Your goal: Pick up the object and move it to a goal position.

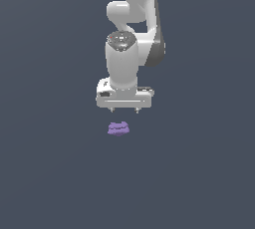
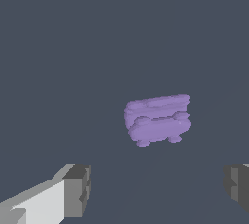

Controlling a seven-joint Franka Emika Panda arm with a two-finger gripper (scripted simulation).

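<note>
The object point(image 1: 118, 129) is a small light-purple lumpy block with a groove across it, lying on the dark grey floor. The white gripper point(image 1: 124, 109) hangs above it, slightly toward the exterior view's right, pointing down. Its short fingertips point(image 1: 111, 108) stand far apart with nothing between them, so the gripper is open. In the wrist view the object point(image 2: 157, 120) lies beyond the two grey finger pads point(image 2: 78, 190), outside the gap between them. The gripper point(image 2: 158, 186) is not touching the object.
The white arm point(image 1: 134, 24) rises from the gripper toward the top of the exterior view. A plain dark grey surface point(image 1: 50, 173) surrounds the object on all sides.
</note>
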